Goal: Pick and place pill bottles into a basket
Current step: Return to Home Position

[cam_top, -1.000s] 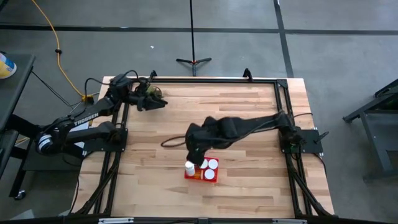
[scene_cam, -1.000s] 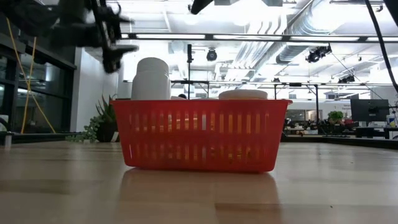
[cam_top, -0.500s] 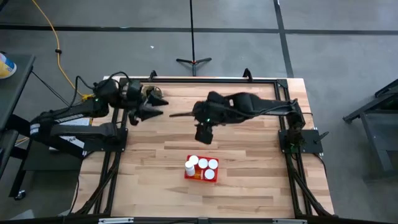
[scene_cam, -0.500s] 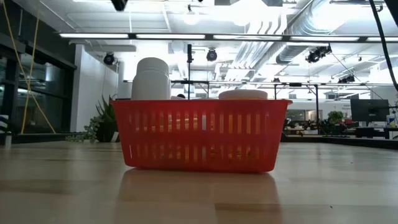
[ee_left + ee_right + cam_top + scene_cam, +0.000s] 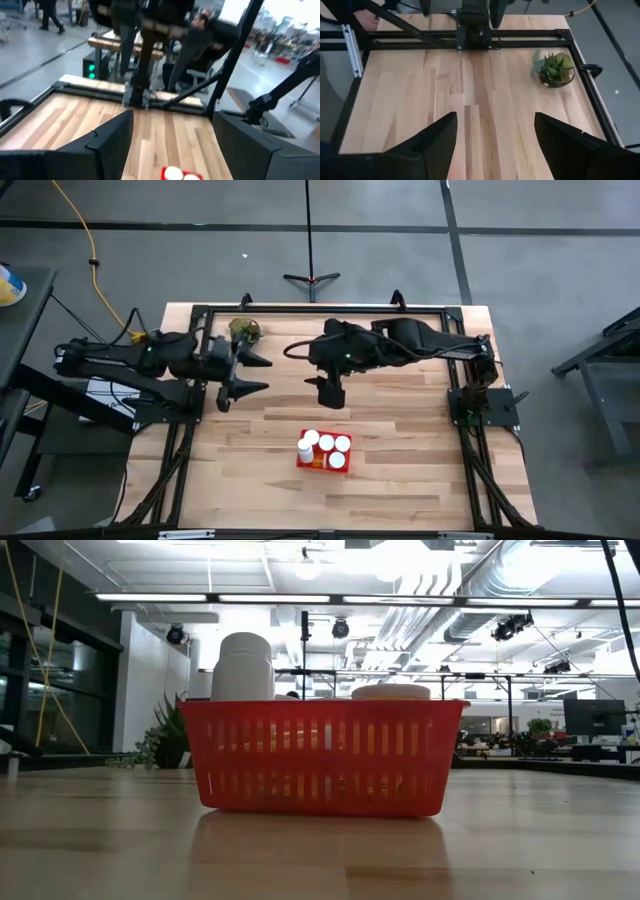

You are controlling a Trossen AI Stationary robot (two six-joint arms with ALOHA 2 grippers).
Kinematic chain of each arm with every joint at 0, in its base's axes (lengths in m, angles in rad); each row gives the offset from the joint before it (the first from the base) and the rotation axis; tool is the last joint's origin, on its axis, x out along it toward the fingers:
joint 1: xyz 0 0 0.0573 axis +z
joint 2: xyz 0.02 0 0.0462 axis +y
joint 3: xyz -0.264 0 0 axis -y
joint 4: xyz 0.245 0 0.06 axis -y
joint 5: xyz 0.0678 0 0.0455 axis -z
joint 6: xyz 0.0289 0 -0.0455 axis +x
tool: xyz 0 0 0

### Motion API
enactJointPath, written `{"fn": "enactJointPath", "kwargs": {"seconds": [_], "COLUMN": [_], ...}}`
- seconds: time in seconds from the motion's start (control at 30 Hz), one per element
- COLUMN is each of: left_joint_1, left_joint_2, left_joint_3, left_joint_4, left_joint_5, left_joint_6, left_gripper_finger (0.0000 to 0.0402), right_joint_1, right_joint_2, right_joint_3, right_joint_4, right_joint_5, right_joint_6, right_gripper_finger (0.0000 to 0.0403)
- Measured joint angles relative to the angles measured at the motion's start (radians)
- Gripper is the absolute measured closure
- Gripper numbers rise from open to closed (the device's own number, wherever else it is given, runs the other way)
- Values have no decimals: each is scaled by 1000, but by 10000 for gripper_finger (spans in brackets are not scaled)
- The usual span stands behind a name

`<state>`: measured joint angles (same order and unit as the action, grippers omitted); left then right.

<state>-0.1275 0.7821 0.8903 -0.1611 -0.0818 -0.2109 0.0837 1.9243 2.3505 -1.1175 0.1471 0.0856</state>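
Both arms bent, left gripper (image 5: 259, 375) fingers spread, right gripper (image 5: 331, 401) fingers spread

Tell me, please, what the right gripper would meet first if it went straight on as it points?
Probably the bare table: the right gripper points down across the wood, with the plant off to one side. Depth is unclear.

right claw (image 5: 330, 398) withdrawn from basket (image 5: 335, 467), left claw (image 5: 255, 374) drawn back
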Motion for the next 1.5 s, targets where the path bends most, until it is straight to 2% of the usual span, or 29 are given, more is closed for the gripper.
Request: {"fn": "enactJointPath", "kwargs": {"seconds": [0.2,0.37,0.5,0.77,1.03,1.27,1.5], "left_joint_1": [2,2,3,3,3,3,3], "left_joint_2": [28,34,19,12,14,26,54], "left_joint_3": [-1,-1,-1,-1,-1,-1,-2], "left_joint_4": [-23,-14,-14,-21,-75,-162,-195], "left_joint_5": [6,9,9,9,-30,-82,-119], "left_joint_6": [-10,-11,-23,-26,-25,-42,-67], "left_gripper_finger": [94,94,94,94,94,94,94], "right_joint_1": [-1,-10,-12,-1,0,2,2], "right_joint_2": [-37,-141,-303,-693,-954,-1130,-1228], "right_joint_3": [-28,-157,-374,-972,-1416,-1689,-1746], "right_joint_4": [-15,4,155,651,923,1178,1177], "right_joint_5": [13,50,57,27,49,91,98], "right_joint_6": [-24,-11,22,161,325,400,425], "right_gripper_finger": [147,147,147,147,147,147,147]}}
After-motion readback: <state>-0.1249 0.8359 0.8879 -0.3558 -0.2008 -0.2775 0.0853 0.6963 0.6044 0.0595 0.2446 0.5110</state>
